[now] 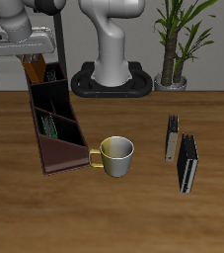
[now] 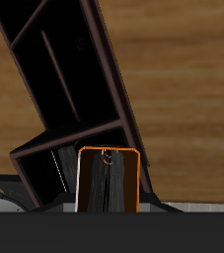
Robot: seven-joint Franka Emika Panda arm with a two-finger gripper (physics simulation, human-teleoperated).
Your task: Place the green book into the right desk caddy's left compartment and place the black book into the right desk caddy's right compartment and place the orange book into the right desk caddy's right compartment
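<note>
The right desk caddy (image 1: pixel 62 156), a long maroon tray, lies on the table with one end toward the back. My gripper (image 1: pixel 32 67) hangs over that far end section, the right compartment (image 2: pixel 79 138), and is shut on the orange book (image 2: pixel 109 180), which hangs upright partly inside the section. The black book (image 2: pixel 54 172) stands on edge inside the same section, showing a thin white page edge. The green book (image 1: pixel 49 126) sits in the section nearest the table's front edge. The wrist view shows my fingertips.
A yellow-handled mug (image 1: pixel 116 155) stands right beside the caddy's near end. Farther along the table lie a thin tan-grey book (image 1: pixel 171 138) and a slim black book (image 1: pixel 187 164). A potted plant (image 1: pixel 173 44) and the robot base (image 1: pixel 112 74) are at the back.
</note>
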